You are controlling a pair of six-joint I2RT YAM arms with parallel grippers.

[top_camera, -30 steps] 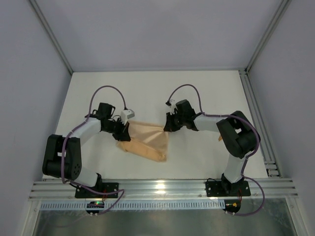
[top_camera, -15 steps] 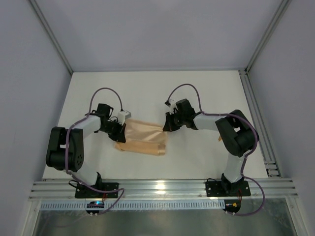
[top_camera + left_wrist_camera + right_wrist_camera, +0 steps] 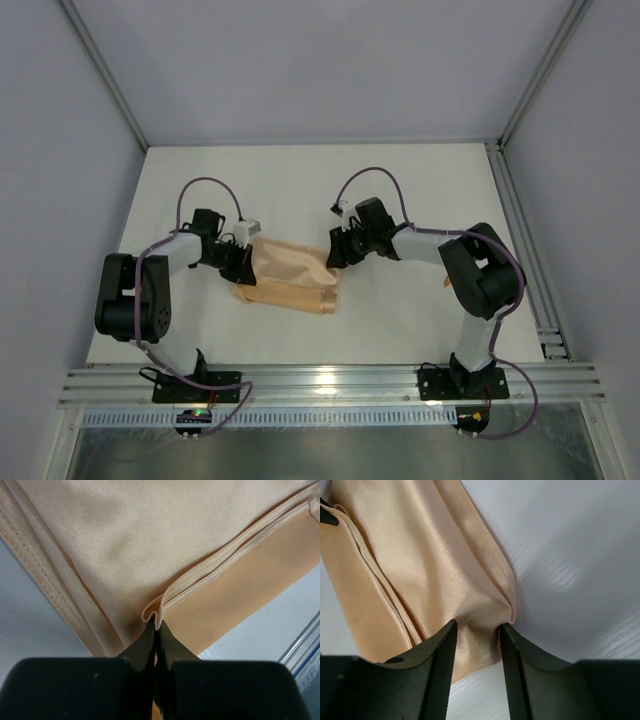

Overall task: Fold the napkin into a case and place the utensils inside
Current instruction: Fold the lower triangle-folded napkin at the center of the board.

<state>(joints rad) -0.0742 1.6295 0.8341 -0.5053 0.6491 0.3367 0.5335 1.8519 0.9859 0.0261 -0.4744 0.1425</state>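
Peach-orange, faintly glossy square cloth, the napkin (image 3: pixel 290 270), lies folded into a broad band on the white table (image 3: pixel 420 190). It sits a little left of the middle and somewhat nearer the near edge than the far one. From the top camera, a paler, shinier panel forms its far part and a narrower, darker strip runs along its near side. The left gripper (image 3: pixel 244 270) is at the cloth's left end, and the right gripper (image 3: pixel 335 258) is at its far right corner. Both black-fingered tools are low on the fabric. In the left wrist view the napkin (image 3: pixel 150 545) fills most of the frame, with a smooth sheeny layer above. Two stitched hems run side by side up toward the right, and a flatter, duller layer lies beyond them. The left gripper (image 3: pixel 156 627) has its jaws pressed together, pinching a small loop of that doubled hem. White table shows at both lower sides. In the right wrist view the napkin (image 3: pixel 420 565) spreads away from the fingers. A hemmed edge runs down its right side, and layered stitched edges slant along its left. The right gripper (image 3: pixel 477 630) is open around a gathered corner, with the cloth puckered into creases between its two fingers.
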